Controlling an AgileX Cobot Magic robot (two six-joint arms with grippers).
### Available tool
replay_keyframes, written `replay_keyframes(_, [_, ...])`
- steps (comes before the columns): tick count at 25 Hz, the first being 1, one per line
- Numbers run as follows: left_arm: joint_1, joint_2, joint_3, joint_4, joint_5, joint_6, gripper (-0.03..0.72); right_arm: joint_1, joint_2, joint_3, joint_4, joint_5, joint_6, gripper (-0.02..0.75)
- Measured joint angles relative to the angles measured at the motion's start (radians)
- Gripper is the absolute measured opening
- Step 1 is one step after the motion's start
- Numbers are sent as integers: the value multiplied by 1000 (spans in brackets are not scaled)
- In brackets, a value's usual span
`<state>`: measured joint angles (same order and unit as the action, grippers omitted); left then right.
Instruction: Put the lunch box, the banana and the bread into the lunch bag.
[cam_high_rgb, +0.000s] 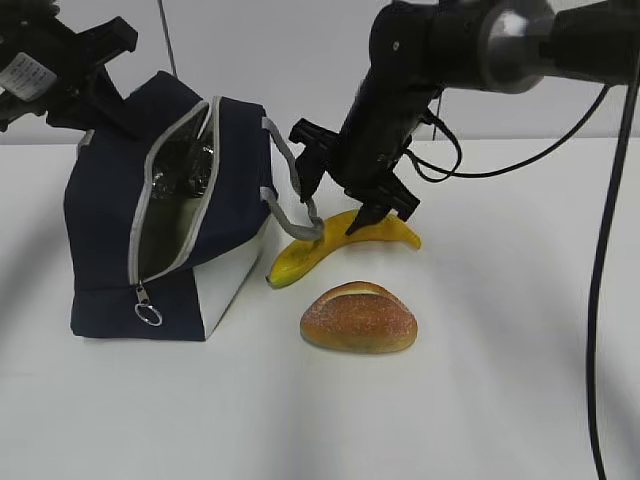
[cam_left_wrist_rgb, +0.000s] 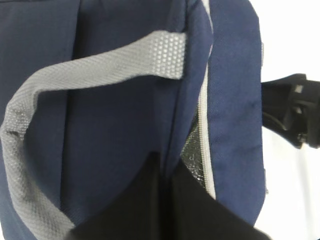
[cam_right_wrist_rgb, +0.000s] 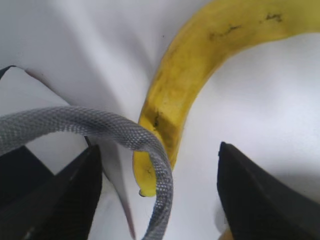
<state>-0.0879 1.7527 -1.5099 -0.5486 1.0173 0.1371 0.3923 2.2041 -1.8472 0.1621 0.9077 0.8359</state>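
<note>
the banana (cam_high_rgb: 340, 243) lies on the bench (cam_high_rgb: 500, 400) just beside the lunch bag (cam_high_rgb: 160, 230), with the bread (cam_high_rgb: 358, 317) in front. the bag's mouth gapes, seemingly held open by the left fingers (cam_left_wrist_rgb: 165, 200), pinched on its rim. the right fingers (cam_high_rgb: 340, 205) stand wide apart above the banana, holding nothing; one sits close to the grey handle (cam_right_wrist_rgb: 100, 127).

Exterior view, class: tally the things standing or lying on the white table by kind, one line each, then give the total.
Boxy navy-blue fabric lunch bag: 1
Curved yellow banana: 1
Oval golden-brown crusty bread roll: 1
Total: 3
No lunch box shows in any view.
</note>
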Motion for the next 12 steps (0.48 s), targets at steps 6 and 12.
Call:
replay_keyframes(6, [0, 0, 0, 1, 5, 0, -3, 7, 26, 0, -76, -27, 196, 531])
replay_keyframes(12, [0, 0, 0, 1, 9, 1, -3, 7, 27, 0, -91, -88, 233, 531])
